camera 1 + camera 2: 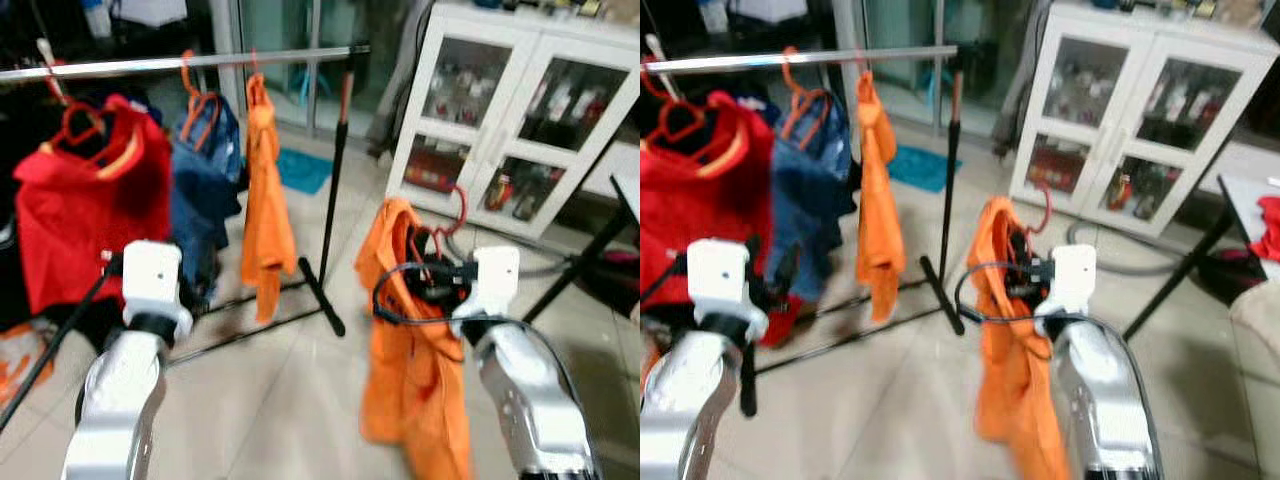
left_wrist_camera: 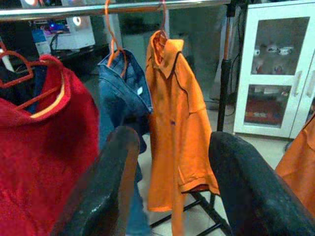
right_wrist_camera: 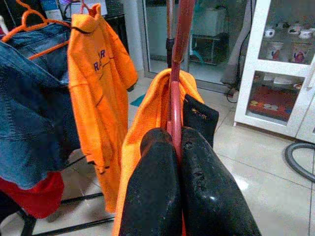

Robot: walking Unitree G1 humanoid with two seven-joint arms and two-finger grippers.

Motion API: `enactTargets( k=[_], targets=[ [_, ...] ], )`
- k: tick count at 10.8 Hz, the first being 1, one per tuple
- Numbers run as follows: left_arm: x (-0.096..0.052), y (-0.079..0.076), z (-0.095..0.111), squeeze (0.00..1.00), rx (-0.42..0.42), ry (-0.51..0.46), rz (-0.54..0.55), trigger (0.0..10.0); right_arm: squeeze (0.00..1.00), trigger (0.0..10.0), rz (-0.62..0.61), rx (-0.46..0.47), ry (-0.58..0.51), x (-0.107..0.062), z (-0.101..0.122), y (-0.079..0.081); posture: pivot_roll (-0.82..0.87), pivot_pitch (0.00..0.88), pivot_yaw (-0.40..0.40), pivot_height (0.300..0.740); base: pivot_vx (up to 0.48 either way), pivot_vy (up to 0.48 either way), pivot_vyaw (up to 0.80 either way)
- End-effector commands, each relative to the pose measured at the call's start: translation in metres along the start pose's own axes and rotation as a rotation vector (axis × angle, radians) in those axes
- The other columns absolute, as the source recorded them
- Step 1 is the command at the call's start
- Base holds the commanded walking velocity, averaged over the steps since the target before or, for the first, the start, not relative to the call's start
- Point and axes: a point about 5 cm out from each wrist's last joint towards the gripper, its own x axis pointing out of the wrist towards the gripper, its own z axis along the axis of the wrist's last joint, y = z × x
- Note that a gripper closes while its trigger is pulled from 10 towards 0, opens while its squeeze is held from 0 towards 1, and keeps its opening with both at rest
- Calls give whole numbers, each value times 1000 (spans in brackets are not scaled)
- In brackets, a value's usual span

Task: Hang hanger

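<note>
On rail (image 1: 180, 64), three hung garments: red (image 1: 90, 210), denim (image 1: 205, 180), orange (image 1: 265, 200), right gripper (image 3: 177, 147) clenched on red hanger (image 3: 178, 73) carrying fourth, orange garment (image 1: 415, 380), left gripper (image 2: 172, 187) spread, unloaded, hanger's neck clear in right wrist view.

Along the rail (image 1: 200, 62), the stretch left of the end post (image 1: 338, 160) is taken by the red garment (image 1: 90, 215), the denim one (image 1: 205, 180) and the orange shirt (image 1: 265, 210), hung close together. A short bare length lies between that shirt and the post. Right of the post, open floor (image 1: 300, 380) reaches the white cabinet (image 1: 500, 110).
</note>
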Motion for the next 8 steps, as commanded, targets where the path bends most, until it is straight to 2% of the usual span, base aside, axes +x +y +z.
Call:
enactTargets(
  k=[1,4,8],
  targets=[
    [1,-1,6,0,10,-19,-13,10000,0,10000,15,-2,-84,4,20,3,-66,0,-48,740,454,0,0],
    [7,5,17,0,42,-55,-23,10000,0,10000,10,-3,-100,8,24,4,-59,0,-45,740,458,0,0],
    [3,4,20,0,65,-64,-42,10000,0,10000,22,-25,-116,14,31,4,-43,0,-50,740,480,0,0]
  ],
)
